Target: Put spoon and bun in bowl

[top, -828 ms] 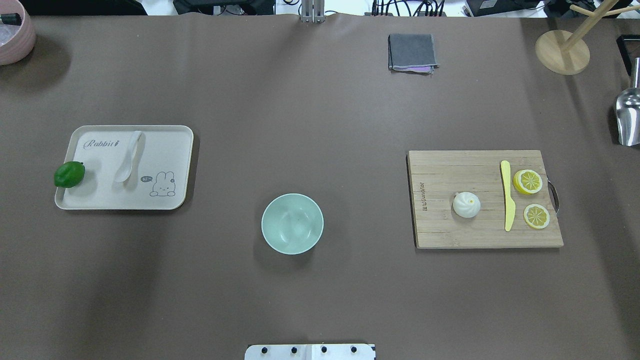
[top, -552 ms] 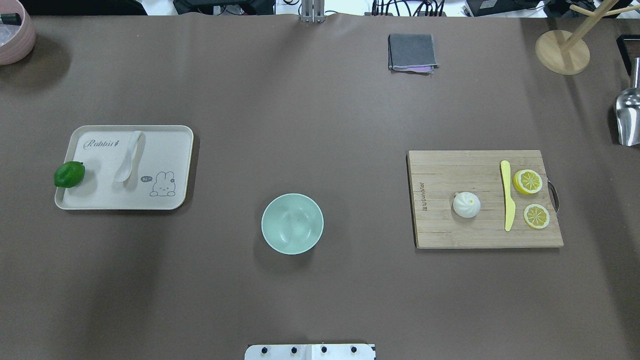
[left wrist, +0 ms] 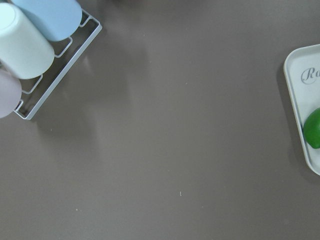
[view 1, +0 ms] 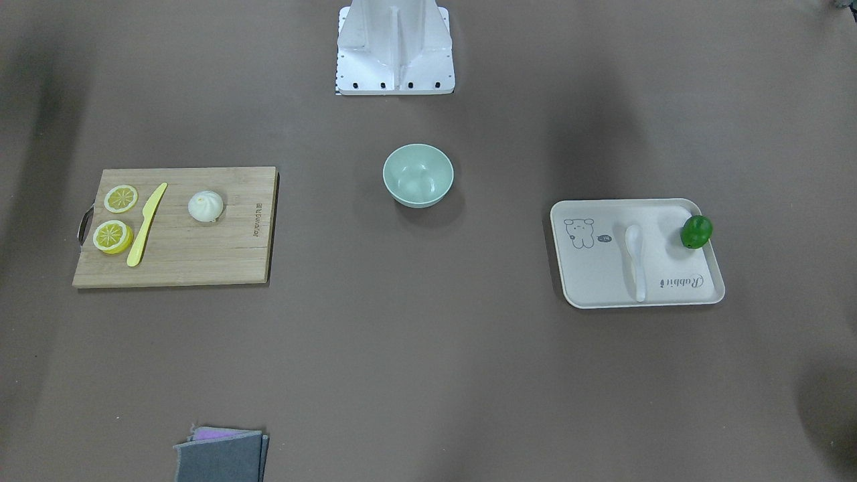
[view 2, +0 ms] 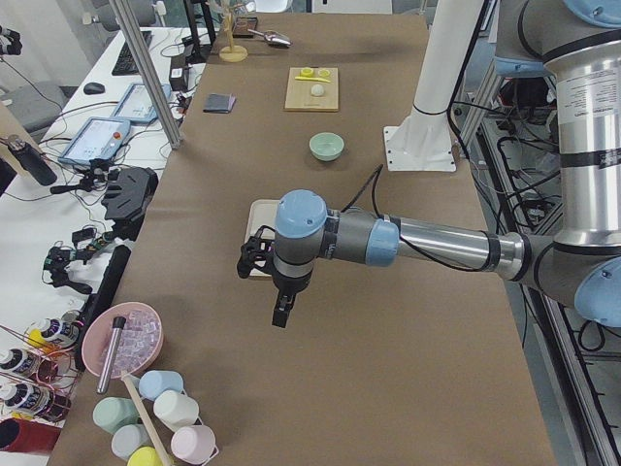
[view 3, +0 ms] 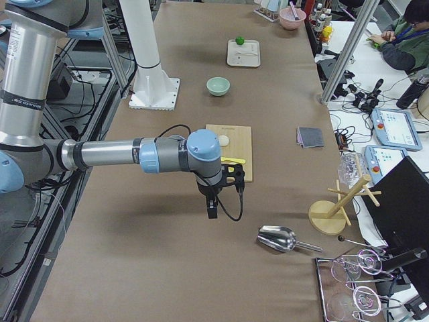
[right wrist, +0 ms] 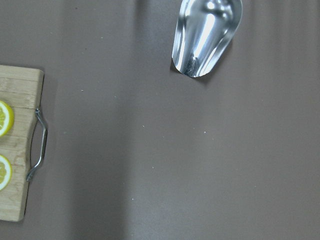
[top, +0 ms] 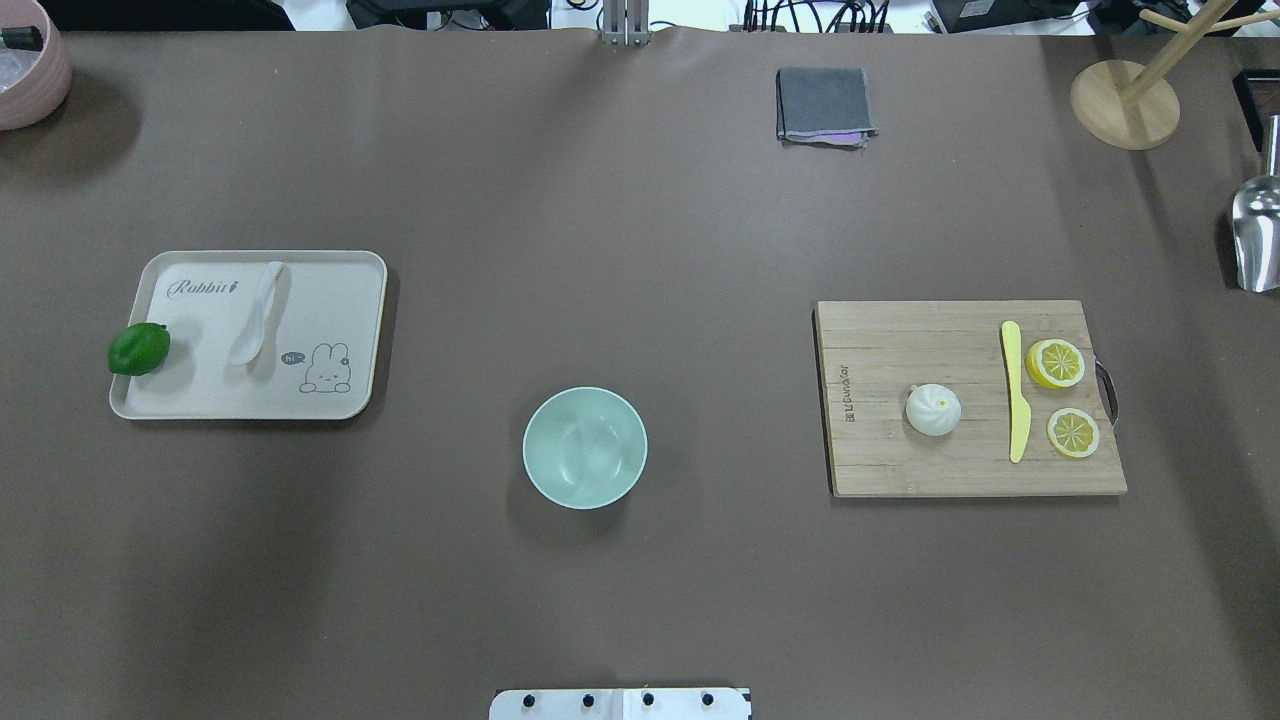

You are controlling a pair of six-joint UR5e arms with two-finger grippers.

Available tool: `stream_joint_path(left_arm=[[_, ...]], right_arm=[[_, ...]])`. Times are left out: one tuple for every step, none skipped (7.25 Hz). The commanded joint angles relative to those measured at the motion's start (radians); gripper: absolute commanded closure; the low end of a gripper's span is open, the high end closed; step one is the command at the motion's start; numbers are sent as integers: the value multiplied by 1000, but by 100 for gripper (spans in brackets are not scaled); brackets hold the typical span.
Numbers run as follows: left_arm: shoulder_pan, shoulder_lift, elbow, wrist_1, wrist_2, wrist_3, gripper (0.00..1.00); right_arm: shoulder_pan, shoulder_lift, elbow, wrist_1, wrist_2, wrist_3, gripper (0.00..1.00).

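The white spoon (top: 255, 315) lies on the cream tray (top: 345, 300) at the left, also seen from the front (view 1: 635, 261). The white bun (top: 932, 409) sits on the wooden cutting board (top: 900, 345) at the right. The mint-green bowl (top: 585, 447) stands empty between them, near the robot base. My left gripper (view 2: 281, 316) hangs over bare table beyond the tray's outer end. My right gripper (view 3: 212, 210) hangs past the board's handle end. Both show only in the side views, so I cannot tell whether they are open or shut.
A green fruit (top: 139, 348) sits at the tray's edge. A yellow knife (top: 1015, 390) and lemon slices (top: 1055, 363) lie on the board. A metal scoop (top: 1255, 235), wooden stand (top: 1124, 103), grey cloth (top: 824, 104), pink bowl (top: 25, 65) and cup rack (left wrist: 30, 50) ring the table.
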Motion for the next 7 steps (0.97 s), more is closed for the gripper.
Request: stream_joint_path(left_arm=[[0, 0, 7, -186, 0, -4, 1], [0, 1, 67, -332, 12, -11, 1], [0, -6, 87, -352, 3, -10, 1], [1, -7, 84, -359, -3, -7, 1], [1, -18, 81, -363, -5, -4, 1], [4, -16, 72, -414, -6, -8, 1], [53, -51, 92, -451, -9, -45, 1]], right_arm=[[0, 48, 61, 0, -7, 4, 0], [0, 69, 52, -2, -6, 6, 0], [0, 68, 51, -2, -3, 6, 0], [0, 65, 51, -2, -4, 6, 0], [0, 68, 36, 0, -4, 3, 0], [-3, 68, 42, 41, 0, 6, 0], [-15, 68, 31, 85, 6, 11, 0]])
